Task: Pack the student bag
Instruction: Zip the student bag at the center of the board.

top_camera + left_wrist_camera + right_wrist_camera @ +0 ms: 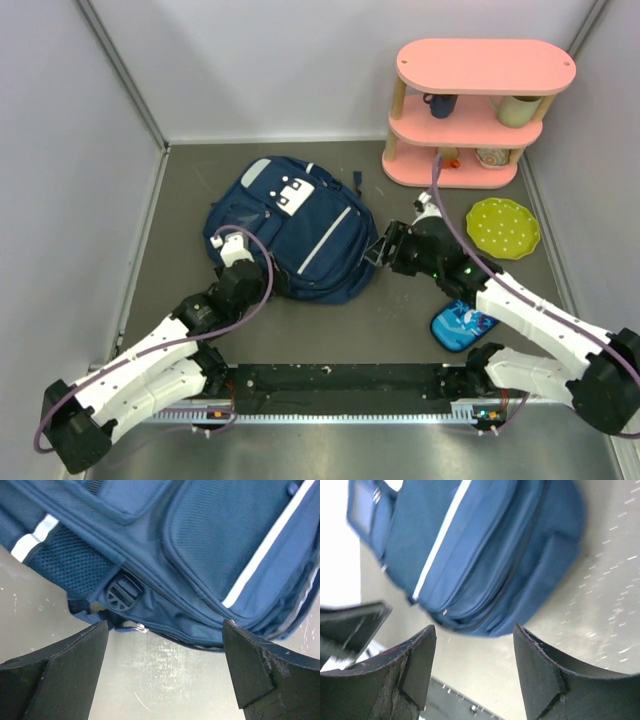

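The student bag, a navy backpack with white stripe trims, lies flat on the grey table at the centre of the overhead view, with its white buckle patches toward the upper left. The left gripper sits at the bag's lower-left edge. In the left wrist view its dark fingers stand wide apart with nothing between them, just short of a black plastic buckle and a mesh side pocket. The right gripper is at the bag's right edge, near a strap. Its fingers are also spread and empty in the somewhat blurred right wrist view, with the bag's zipped side just beyond them. To the lower right of the bag lies a blue cartoon-print pencil case. A green dotted plate is further right, and a pink three-tier shelf holding mugs stands in the upper right.
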You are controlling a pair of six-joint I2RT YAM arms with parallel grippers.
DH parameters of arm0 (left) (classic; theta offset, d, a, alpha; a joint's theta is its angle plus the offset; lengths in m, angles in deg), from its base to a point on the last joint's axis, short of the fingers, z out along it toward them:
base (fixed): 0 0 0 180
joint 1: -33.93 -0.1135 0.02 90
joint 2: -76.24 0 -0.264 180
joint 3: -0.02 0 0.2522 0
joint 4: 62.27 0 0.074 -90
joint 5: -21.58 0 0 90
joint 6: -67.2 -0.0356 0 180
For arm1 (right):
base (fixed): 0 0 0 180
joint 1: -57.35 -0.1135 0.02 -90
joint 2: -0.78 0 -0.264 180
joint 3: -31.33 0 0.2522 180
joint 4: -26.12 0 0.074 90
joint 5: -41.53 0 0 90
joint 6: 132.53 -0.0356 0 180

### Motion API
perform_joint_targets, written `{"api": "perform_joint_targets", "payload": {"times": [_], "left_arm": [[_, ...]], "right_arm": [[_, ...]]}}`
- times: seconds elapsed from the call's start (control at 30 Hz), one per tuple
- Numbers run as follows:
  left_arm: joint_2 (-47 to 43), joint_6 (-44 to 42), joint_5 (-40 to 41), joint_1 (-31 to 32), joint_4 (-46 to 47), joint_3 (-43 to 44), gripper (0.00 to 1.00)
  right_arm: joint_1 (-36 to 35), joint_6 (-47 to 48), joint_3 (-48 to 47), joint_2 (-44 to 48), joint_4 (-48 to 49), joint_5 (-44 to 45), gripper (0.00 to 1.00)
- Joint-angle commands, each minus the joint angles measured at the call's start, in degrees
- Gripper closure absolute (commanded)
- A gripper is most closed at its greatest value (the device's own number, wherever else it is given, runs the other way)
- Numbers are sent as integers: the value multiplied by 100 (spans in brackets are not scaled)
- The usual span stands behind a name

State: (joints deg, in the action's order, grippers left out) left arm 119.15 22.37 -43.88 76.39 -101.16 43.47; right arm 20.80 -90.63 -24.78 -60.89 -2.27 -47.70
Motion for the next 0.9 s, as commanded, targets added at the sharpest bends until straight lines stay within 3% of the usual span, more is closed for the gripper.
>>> {"api": "perform_joint_targets", "payload": {"times": [0.0, 0.13, 0.37, 0.57, 0.7, 0.87], "left_arm": [[-414, 203, 52, -456, 541, -560, 1], [-591, 133, -772, -1054, 1193, -1053, 1], [-416, 177, -800, -1547, 1658, -1395, 1], [93, 89, -1441, -2390, 2784, -1703, 11], [647, 62, -1819, -2716, 3232, -1748, 28], [947, 133, -1961, -2796, 3488, -1827, 69]], "right_arm": [[-852, -322, 104, 103, 56, 352, 37], [-1503, -464, 113, -380, 513, 687, 38], [-2205, -692, -133, -1277, 1190, 617, 40], [-2741, -894, -379, -1795, 1366, 941, 43], [-2997, -1052, -485, -2112, 1639, 1301, 45], [-3129, -1097, -862, -2727, 1718, 1618, 48]]}}
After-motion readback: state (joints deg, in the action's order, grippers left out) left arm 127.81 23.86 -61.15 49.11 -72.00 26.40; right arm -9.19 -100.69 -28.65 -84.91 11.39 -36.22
